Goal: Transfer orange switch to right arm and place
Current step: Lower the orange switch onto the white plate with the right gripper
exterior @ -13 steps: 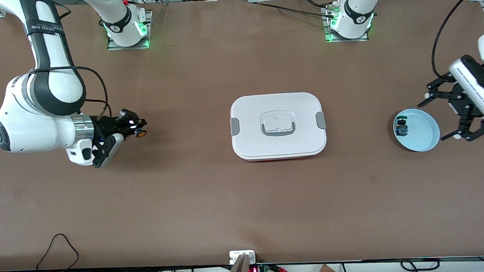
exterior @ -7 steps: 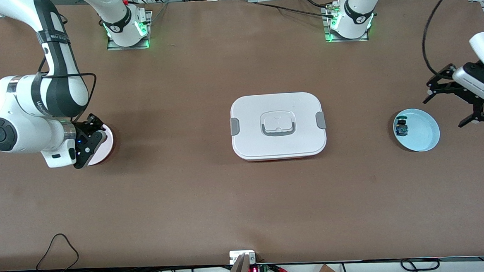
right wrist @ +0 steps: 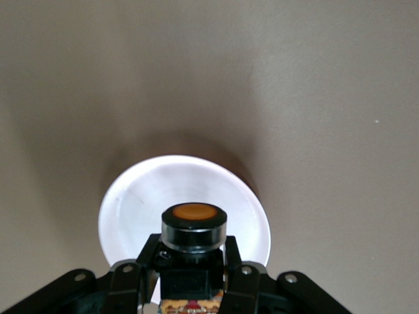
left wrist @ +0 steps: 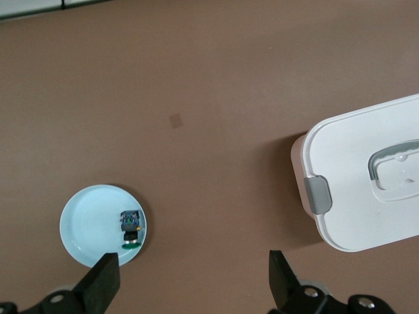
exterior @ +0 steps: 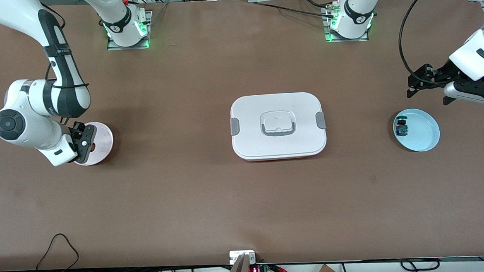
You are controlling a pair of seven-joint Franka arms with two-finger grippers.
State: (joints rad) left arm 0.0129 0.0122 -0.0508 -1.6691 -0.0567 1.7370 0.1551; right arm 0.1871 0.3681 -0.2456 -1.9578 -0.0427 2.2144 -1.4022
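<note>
Tiny black push-button switch with round orange cap (right wrist: 193, 230): clamped between fingers of right end effector (right wrist: 190, 275), held over round pale pink plate (exterior: 103, 137) at right arm's end of brown desk (exterior: 186, 188). Left end effector (left wrist: 190, 288): fingers spread apart, nothing held, up over desk near round light-blue plate (exterior: 424, 132) carrying small blue-bodied switch (exterior: 401, 127). White rectangular lidded box (exterior: 278, 126) sits mid-desk between plates.
</note>
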